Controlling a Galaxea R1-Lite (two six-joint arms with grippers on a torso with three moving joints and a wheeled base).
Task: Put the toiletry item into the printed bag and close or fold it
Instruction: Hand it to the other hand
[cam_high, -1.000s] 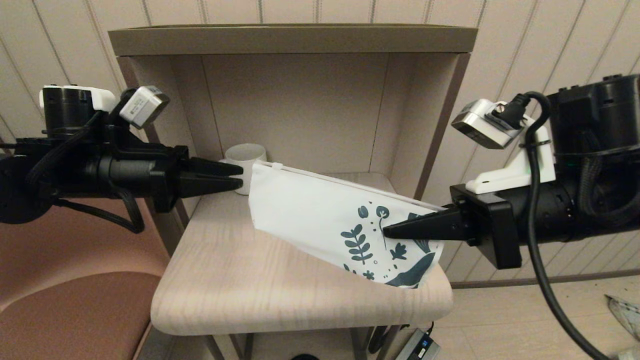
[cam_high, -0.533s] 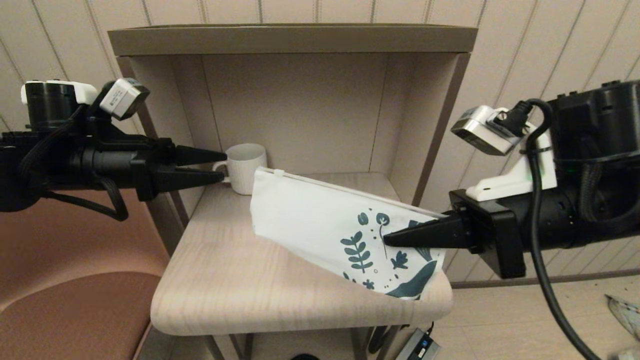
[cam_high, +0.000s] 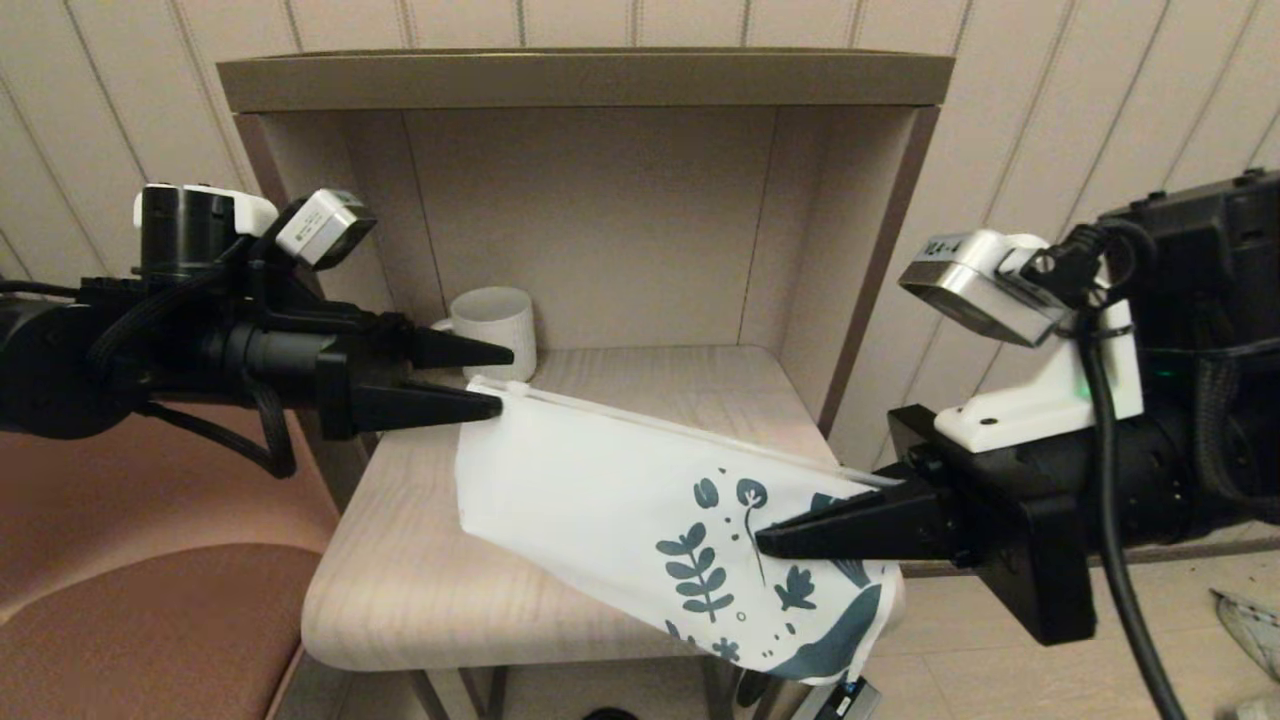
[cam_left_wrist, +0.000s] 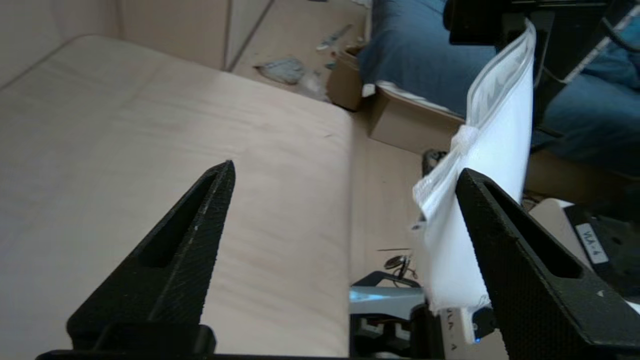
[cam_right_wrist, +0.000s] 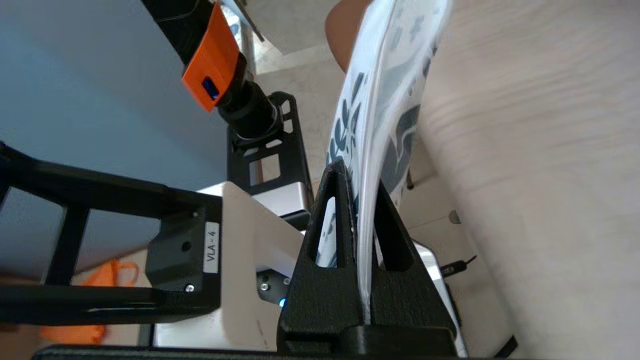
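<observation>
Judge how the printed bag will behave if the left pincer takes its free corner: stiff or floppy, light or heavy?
Probably fairly stiff: the printed bag, clamped only at its leafy end by the right pincer, stands out straight without sagging. Likely light, since one thin pinch carries it. Its corner lies beside one finger of the open left pincer, so it may slide away when nudged.

The printed bag (cam_high: 620, 490) spans the shelf front; a mug (cam_high: 493, 322) blocks the back-left corner
</observation>
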